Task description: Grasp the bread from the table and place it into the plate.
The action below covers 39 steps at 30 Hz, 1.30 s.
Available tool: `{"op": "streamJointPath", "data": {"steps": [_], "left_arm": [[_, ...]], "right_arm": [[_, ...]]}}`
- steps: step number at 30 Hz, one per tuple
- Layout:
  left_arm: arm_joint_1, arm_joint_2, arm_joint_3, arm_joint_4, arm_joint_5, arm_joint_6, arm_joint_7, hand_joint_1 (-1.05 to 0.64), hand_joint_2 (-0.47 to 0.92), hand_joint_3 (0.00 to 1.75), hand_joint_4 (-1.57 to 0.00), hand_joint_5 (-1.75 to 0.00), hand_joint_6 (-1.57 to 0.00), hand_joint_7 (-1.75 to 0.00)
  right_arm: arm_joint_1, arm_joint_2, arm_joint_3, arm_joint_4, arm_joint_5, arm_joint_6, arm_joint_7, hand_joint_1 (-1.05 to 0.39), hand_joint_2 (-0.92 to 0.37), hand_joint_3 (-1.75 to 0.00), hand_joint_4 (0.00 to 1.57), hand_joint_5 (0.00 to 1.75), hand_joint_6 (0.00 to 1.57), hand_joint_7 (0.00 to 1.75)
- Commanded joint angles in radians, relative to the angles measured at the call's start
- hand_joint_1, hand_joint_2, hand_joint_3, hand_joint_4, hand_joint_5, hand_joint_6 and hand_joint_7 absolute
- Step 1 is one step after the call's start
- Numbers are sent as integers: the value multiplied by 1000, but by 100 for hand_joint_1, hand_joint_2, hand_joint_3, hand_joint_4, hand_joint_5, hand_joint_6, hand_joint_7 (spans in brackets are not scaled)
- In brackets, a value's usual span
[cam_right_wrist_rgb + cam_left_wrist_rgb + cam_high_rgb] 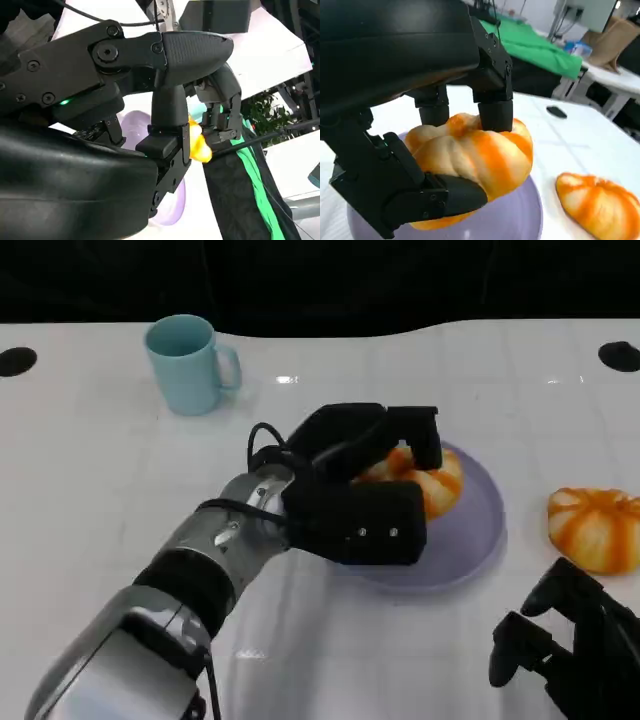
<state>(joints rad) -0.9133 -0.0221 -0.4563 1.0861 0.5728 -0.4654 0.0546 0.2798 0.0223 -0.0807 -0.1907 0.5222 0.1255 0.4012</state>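
right robot hand (575, 645) above tabletop (90, 470), fingers curled on nothing | left robot hand (365, 490) clasps bread (432, 483) over purple plate (478, 540) | bread likely soft, light, squashable: hold its sides gently | second bun (596, 527) right | blue mug (188, 364) far

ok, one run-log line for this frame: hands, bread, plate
left hand: grips bread over purple plate | right hand: holds nothing, raised by table edge | second bread: on table beside plate | release: not yet
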Motion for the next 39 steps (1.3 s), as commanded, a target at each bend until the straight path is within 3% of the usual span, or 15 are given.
{"op": "streamJointPath", "data": {"steps": [1, 4, 8, 10, 15, 25, 39], "left_arm": [[-34, 15, -16, 13, 7, 18, -59, -27, 90, 35, -48, -96, -61, -45], [-39, 24, -35, 13, 30, 23, -64, -34, 92, 32, -39, -75, -54, -27], [-48, 32, -55, 7, 41, 53, -96, -35, 92, 31, -38, -72, -53, -23], [-57, 43, -77, -8, 60, 89, -138, -63, 92, 43, -8, -46, -26, -8], [-51, 62, -89, -43, 68, 117, -178, -82, 92, 54, 0, -22, -16, -2], [-13, 122, -75, -141, 40, 102, -248, -92, 92, 62, -3, -21, -18, -3], [115, 241, -3, -354, -46, 84, -333, -86, 92, 56, -6, -26, -22, -3]], "right_arm": [[5, -10, -7, -12, 7, -10, 9, -55, -92, -40, 75, 175, 58, 160], [6, -9, -8, -14, 10, -6, 8, -55, -92, -40, 75, 175, 58, 158], [6, -8, -8, -16, 8, -7, 6, -55, -92, -40, 75, 175, 59, 158], [7, -8, -7, -21, 6, -5, 1, -54, -92, -40, 76, 175, 60, 158], [6, -11, -8, -21, 8, -4, 5, -54, -92, -40, 77, 175, 60, 158], [8, -10, -8, -25, 9, -2, 4, -54, -92, -41, 76, 175, 60, 159], [6, -7, -9, -21, 7, 2, -5, -54, -92, -40, 75, 175, 59, 158]]}}
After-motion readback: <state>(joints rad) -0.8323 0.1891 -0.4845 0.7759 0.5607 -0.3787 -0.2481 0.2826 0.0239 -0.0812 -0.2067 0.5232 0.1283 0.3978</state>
